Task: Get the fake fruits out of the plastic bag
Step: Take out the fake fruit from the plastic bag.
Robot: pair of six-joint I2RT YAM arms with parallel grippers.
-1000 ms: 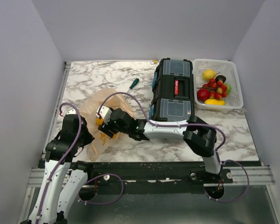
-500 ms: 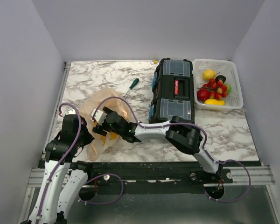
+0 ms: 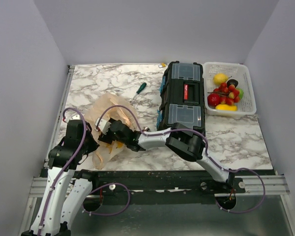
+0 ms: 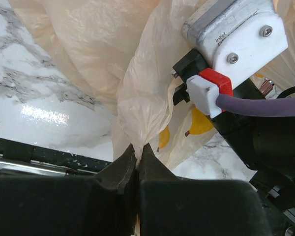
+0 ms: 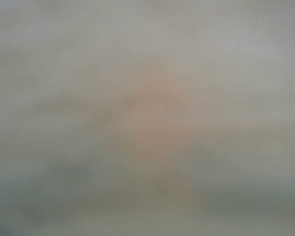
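Note:
The peach plastic bag [image 3: 104, 104] lies crumpled at the table's near left. My left gripper [image 4: 137, 146] is shut on a gathered fold of the bag [image 4: 142, 98] and holds it up. My right gripper [image 3: 107, 133] reaches into the bag's mouth from the right, and the film hides its fingers. The right wrist view is a grey-peach blur. Orange-yellow fake fruits [image 4: 200, 123] show through the film beside the right wrist camera block [image 4: 236, 34]. More fake fruits [image 3: 225, 94], red, yellow, green and dark, lie in the white basket [image 3: 250, 101].
A black toolbox [image 3: 183, 98] stands between the bag and the basket, just behind the right arm's forearm. A green-handled screwdriver [image 3: 140, 88] lies behind the bag. Grey walls close in the left, back and right sides.
My right arm has pushed further left, and its gripper has gone deeper into the bag. The bag has bunched up around it. The left gripper keeps its hold.

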